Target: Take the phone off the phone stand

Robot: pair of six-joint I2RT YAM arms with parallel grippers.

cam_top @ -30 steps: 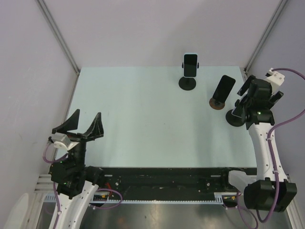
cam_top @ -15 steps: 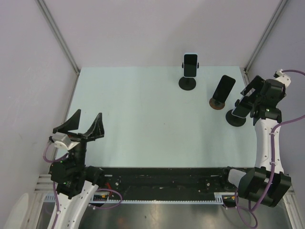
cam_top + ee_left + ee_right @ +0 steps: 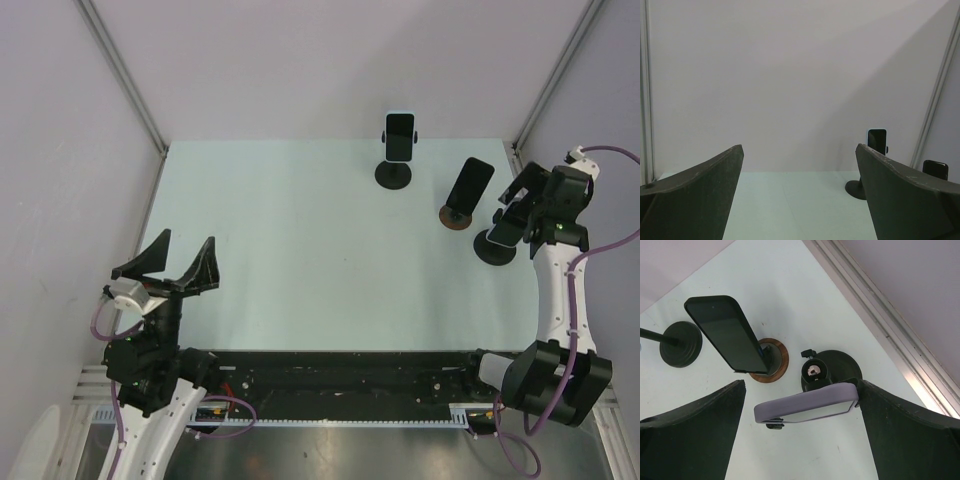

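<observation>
Right gripper (image 3: pixel 802 382), jaws apart, frames the lavender-cased phone (image 3: pixel 807 405) on its stand (image 3: pixel 842 362) at the right edge of the tabletop (image 3: pixel 300 250), ready to clamp.

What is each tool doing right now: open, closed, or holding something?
Left tool: open, empty.
Right tool: open, straddling the phone, not gripping it.

Left claw (image 3: pixel 186 240) sits near side, jaws spread wide; right claw (image 3: pixel 512 208) far forward, jaws likewise

Plain pale walls (image 3: pixel 300 60) are enclosing the light green table (image 3: pixel 300 250); metal posts (image 3: pixel 120 75) are standing at its far corners.
</observation>
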